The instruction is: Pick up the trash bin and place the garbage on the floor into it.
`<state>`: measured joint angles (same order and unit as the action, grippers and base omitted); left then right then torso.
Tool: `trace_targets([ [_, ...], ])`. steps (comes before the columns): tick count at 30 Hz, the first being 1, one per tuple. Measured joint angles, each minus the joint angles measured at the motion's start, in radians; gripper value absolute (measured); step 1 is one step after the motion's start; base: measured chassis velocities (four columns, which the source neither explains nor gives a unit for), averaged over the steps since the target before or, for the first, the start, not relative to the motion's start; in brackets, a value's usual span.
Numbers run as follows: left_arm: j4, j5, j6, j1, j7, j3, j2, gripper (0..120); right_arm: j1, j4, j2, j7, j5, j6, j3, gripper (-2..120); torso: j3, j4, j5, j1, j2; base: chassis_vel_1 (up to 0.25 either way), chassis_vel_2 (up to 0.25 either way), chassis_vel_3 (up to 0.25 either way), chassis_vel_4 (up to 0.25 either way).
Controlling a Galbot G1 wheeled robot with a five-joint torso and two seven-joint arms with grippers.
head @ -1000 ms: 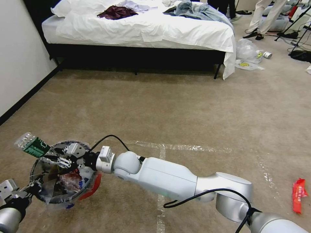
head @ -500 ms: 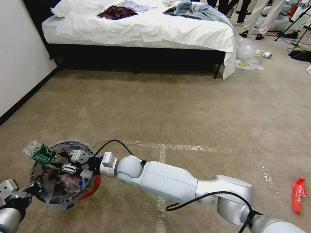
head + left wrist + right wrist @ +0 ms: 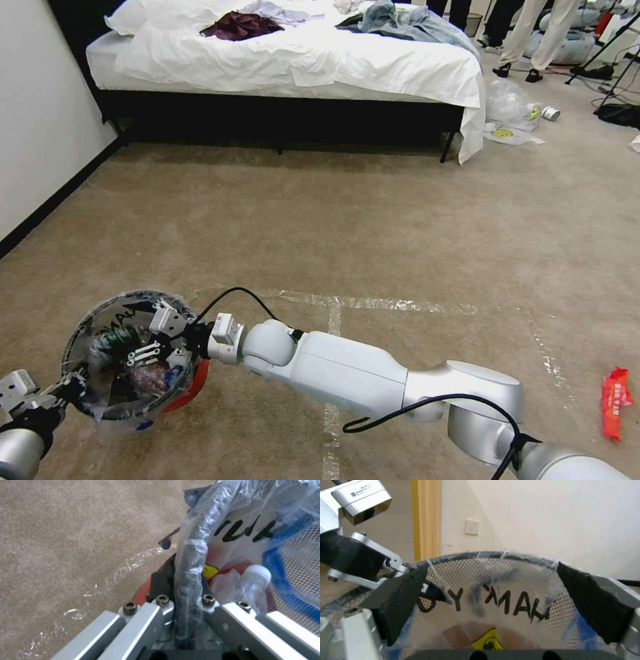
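Note:
The trash bin (image 3: 127, 360), round with a dark rim, a red underside and a clear liner with black writing, hangs just above the floor (image 3: 347, 227) at the lower left. My left gripper (image 3: 67, 388) is shut on its near rim; the left wrist view shows the rim (image 3: 190, 562) clamped in that gripper (image 3: 186, 600). My right gripper (image 3: 152, 337) hovers open over the bin's mouth, its black pads (image 3: 403, 597) spread wide above the liner (image 3: 493, 605). A green-labelled bottle (image 3: 115, 337) lies inside with other garbage. A red wrapper (image 3: 617, 402) lies on the carpet at the right.
A bed (image 3: 293, 60) with white sheets and clothes stands at the back, a white wall (image 3: 40, 113) to the left. More litter, including a clear plastic bag (image 3: 507, 101), lies by the bed's right corner. Tape lines (image 3: 373, 305) cross the open carpet ahead.
The green-labelled bottle, held over the bin's far rim a second ago, has dropped inside the bin. My right gripper has let go of it and shifted slightly right.

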<state>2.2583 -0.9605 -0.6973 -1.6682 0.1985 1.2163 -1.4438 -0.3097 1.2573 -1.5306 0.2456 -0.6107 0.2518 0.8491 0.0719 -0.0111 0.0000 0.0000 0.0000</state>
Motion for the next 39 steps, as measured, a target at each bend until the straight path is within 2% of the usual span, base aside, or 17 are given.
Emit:
trace_targets([
  [12, -0.006, 0.002, 0.001, -0.001, -0.003, 0.000, 0.000, 0, -0.003, 0.062, -0.009, -0.015, -0.045, 0.004, -0.068, 100, 0.000, 0.0001, 0.0000, 0.000, 0.000, 0.000, 0.000, 0.000, 0.000],
  [18, -0.006, 0.003, 0.002, 0.000, -0.004, 0.000, 0.001, 0, 0.007, 0.103, -0.021, -0.023, -0.078, 0.005, -0.142, 100, 0.000, 0.0002, 0.0000, 0.000, 0.000, 0.000, 0.000, 0.000, 0.000],
  [23, -0.007, 0.000, 0.003, 0.000, -0.004, 0.004, 0.004, 0, 0.008, 0.191, 0.005, -0.035, -0.135, -0.005, -0.278, 100, 0.000, 0.0006, 0.0001, 0.000, 0.000, 0.000, 0.000, 0.000, 0.000],
  [24, -0.007, -0.001, 0.003, 0.000, -0.004, 0.005, 0.005, 0, 0.008, 0.242, 0.037, -0.046, -0.168, -0.019, -0.352, 100, 0.000, -0.0003, 0.0001, 0.000, 0.000, 0.000, 0.000, 0.000, 0.000],
  [26, -0.006, -0.001, 0.003, 0.000, -0.005, 0.005, 0.006, 0, -0.009, 0.334, 0.096, -0.064, -0.206, -0.054, -0.468, 100, 0.000, -0.0002, 0.0003, 0.000, 0.000, 0.000, 0.000, 0.000, 0.000],
  [29, -0.006, 0.000, 0.003, 0.000, -0.006, 0.005, 0.006, 0, -0.024, 0.373, 0.125, -0.078, -0.211, -0.067, -0.520, 100, 0.000, -0.0001, 0.0002, 0.000, 0.000, 0.000, 0.000, 0.000, 0.000],
  [31, -0.006, 0.005, 0.004, 0.000, -0.013, 0.004, 0.007, 0, -0.102, 0.474, 0.217, -0.164, -0.144, -0.114, -0.657, 100, 0.000, 0.0002, 0.0005, 0.000, 0.000, 0.000, 0.000, 0.000, 0.000],
  [32, -0.006, 0.005, 0.004, 0.000, -0.013, 0.004, 0.007, 0, -0.102, 0.474, 0.217, -0.164, -0.144, -0.114, -0.657, 100, 0.000, 0.0002, 0.0005, 0.000, 0.000, 0.000, 0.000, 0.000, 0.000],
  [34, -0.006, 0.008, 0.005, -0.001, -0.014, 0.004, 0.008, 0, -0.175, 0.519, 0.294, -0.208, -0.047, -0.128, -0.764, 100, 0.000, -0.0005, 0.0006, 0.000, 0.000, 0.000, 0.000, 0.000, 0.000],
  [35, -0.006, 0.008, 0.005, -0.001, -0.014, 0.004, 0.008, 0, -0.175, 0.519, 0.294, -0.208, -0.047, -0.128, -0.764, 100, 0.000, -0.0005, 0.0006, 0.000, 0.000, 0.000, 0.000, 0.000, 0.000],
  [37, 0.006, 0.008, 0.005, -0.010, -0.017, 0.006, 0.005, 0, -0.279, 0.570, 0.413, -0.287, 0.031, -0.138, -0.893, 100, 0.000, -0.0003, 0.0006, 0.000, 0.000, 0.000, 0.000, 0.000, 0.000],
  [39, 0.011, 0.008, 0.006, -0.010, -0.017, 0.006, 0.003, 0, -0.320, 0.592, 0.442, -0.311, 0.047, -0.145, -0.947, 100, 0.000, -0.0002, 0.0006, 0.000, 0.000, 0.000, 0.000, 0.000, 0.000],
])
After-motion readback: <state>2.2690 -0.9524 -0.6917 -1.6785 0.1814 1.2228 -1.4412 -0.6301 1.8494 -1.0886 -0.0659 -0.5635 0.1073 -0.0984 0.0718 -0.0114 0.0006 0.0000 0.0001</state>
